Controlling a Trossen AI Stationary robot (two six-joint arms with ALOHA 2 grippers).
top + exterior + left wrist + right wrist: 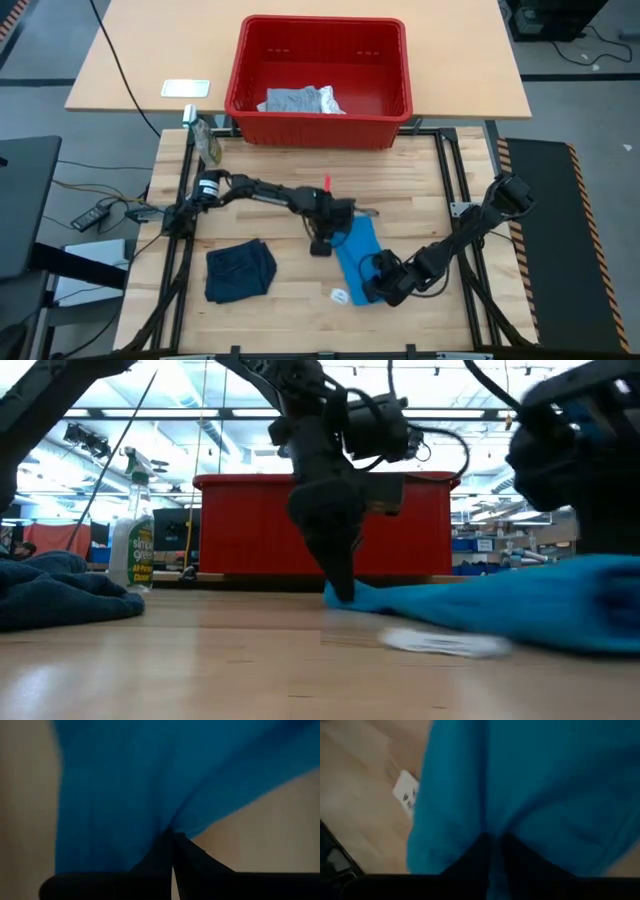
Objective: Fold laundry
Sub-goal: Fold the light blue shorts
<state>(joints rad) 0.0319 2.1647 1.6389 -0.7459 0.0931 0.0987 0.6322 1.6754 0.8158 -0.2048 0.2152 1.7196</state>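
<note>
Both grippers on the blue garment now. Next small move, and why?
Probably lift both pinched edges a little and carry them across to make the fold. The left gripper is shut on the blue garment at its far end, the right gripper on its near end, and it no longer lies flat on the table. The navy garment lies apart, out of the way.

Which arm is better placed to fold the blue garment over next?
Left, probably: its tool pinches the blue garment's far corner. The right tool grips the near end.
</note>
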